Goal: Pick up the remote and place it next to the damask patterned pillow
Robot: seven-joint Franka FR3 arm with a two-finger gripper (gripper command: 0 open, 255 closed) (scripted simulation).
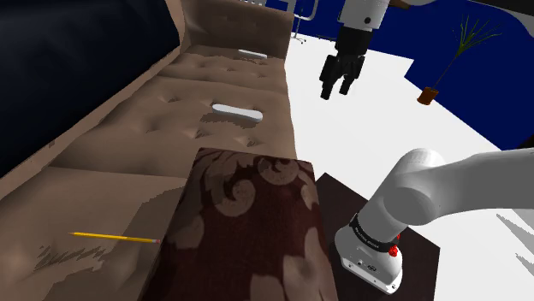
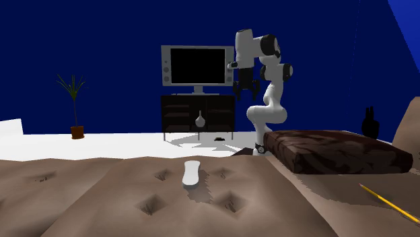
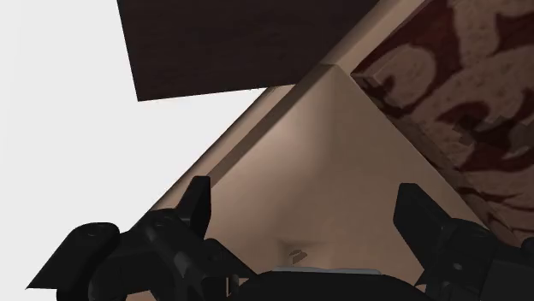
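A white oblong remote (image 1: 236,111) lies flat on a tufted brown sofa seat; in the second exterior view the remote (image 2: 191,173) is near the cushion's middle. The damask pillow (image 1: 244,227), dark maroon with a pale pattern, rests on the sofa nearer the stand, at the second exterior view's right (image 2: 336,151). My black gripper (image 1: 336,90) hangs open in the air beside the sofa's outer edge, well above the remote and empty. In the wrist view the gripper (image 3: 308,205) has its fingers (image 3: 198,201) far apart over the sofa's edge, with the pillow (image 3: 453,94) beyond.
A yellow pencil (image 1: 115,237) lies on the sofa beside the pillow. Another small white object (image 1: 252,55) sits on the far cushion. The dark stand top (image 1: 411,248) is by the sofa. A TV cabinet (image 2: 197,113) and potted plant (image 2: 76,108) stand on the white floor.
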